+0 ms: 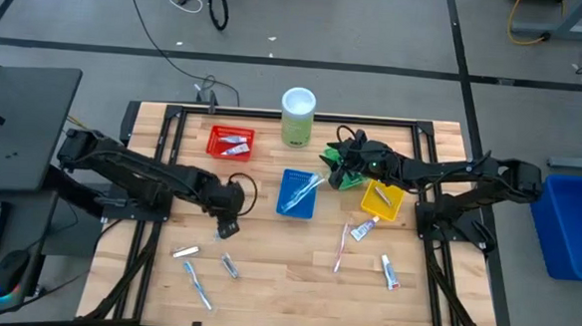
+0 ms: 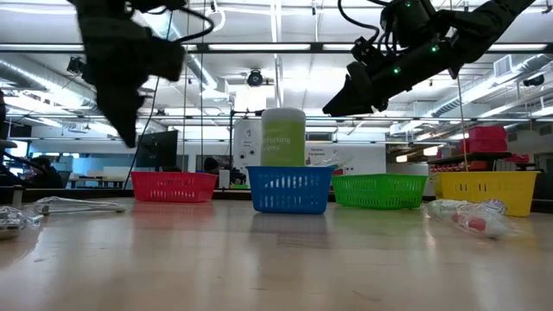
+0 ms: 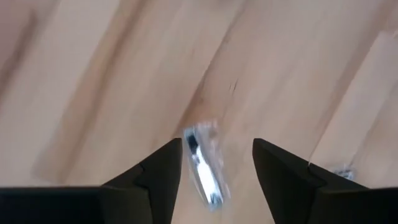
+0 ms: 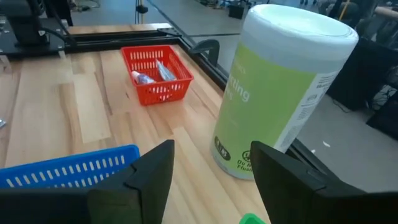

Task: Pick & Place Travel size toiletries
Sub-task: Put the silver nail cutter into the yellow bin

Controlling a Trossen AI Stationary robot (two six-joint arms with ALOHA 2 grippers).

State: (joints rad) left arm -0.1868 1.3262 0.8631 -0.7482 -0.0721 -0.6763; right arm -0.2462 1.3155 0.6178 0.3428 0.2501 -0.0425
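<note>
My left gripper [image 1: 228, 226] [image 3: 217, 146] is open and hovers above the table's near-left part, well clear of the wood in the low view [image 2: 128, 130]. Below it lies a small clear-wrapped item with a dark and blue core [image 3: 203, 167] [image 1: 229, 267]; in the left wrist view it shows between the fingers, untouched. A silvery sachet [image 1: 186, 250] and a toothbrush [image 1: 197, 284] lie flat nearby. My right gripper [image 1: 339, 162] [image 4: 211, 149] is open, raised over the green basket [image 2: 378, 190]. A toothbrush [image 1: 340, 247] and two white tubes [image 1: 364, 228] [image 1: 389, 272] lie on the near-right wood.
The red basket [image 1: 230, 142] holds a few toiletries, and the blue basket [image 1: 297, 193] holds toothbrushes. The yellow basket [image 1: 381, 200] stands beside the green one. The pale-green canister with a white lid [image 1: 297, 116] stands at the far edge. Bare wood lies between the scattered items.
</note>
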